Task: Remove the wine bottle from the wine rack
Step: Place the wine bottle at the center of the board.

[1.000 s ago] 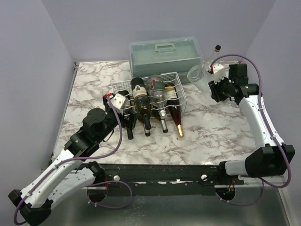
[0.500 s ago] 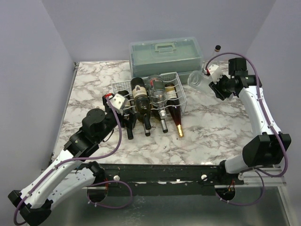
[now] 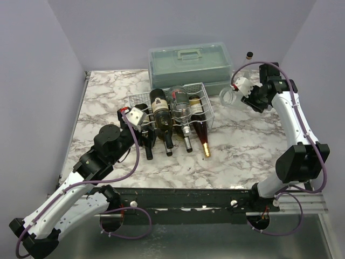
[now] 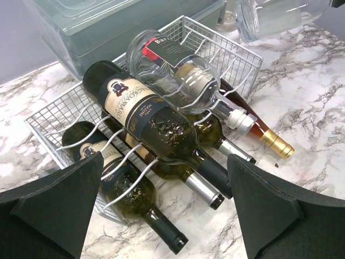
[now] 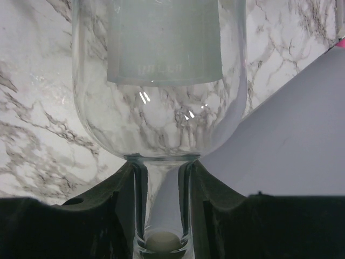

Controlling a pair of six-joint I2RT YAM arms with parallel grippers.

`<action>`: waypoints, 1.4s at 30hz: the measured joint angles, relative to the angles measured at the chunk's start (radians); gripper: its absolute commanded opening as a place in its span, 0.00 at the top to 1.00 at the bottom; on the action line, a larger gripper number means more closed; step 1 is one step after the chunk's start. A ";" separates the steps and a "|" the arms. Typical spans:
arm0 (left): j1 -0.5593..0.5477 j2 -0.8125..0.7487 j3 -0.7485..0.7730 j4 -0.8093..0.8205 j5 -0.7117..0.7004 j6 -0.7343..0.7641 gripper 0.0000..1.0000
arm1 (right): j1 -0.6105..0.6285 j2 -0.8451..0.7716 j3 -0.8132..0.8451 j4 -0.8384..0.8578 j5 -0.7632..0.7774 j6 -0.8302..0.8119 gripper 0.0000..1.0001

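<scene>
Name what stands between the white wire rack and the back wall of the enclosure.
A grey-green plastic case with a handle on its lid stands there, close behind the wine rack. The top external view shows it best.

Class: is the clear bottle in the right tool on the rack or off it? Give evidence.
Off. The right tool grips the clear bottle by its neck, right of the wine rack.

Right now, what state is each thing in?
wine rack: loaded with stacked bottles lying down.
left gripper: open, over the stacked bottles.
right gripper: shut on the clear bottle, at its neck.
clear bottle: held tilted, off the wine rack.
grey-green case: lid shut.
</scene>
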 measured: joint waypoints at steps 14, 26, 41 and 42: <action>0.000 -0.002 0.000 0.000 0.000 0.000 0.01 | 0.000 0.019 -0.002 -0.005 0.143 -0.271 1.00; 0.000 -0.003 0.000 0.000 0.000 0.000 0.01 | 0.000 0.028 -0.056 0.008 0.249 -0.515 1.00; 0.000 -0.006 0.000 0.000 0.000 0.001 0.01 | 0.001 0.027 -0.206 0.133 0.391 -0.830 1.00; 0.000 -0.006 0.000 0.000 0.000 0.001 0.01 | 0.001 0.027 -0.210 0.140 0.399 -0.845 1.00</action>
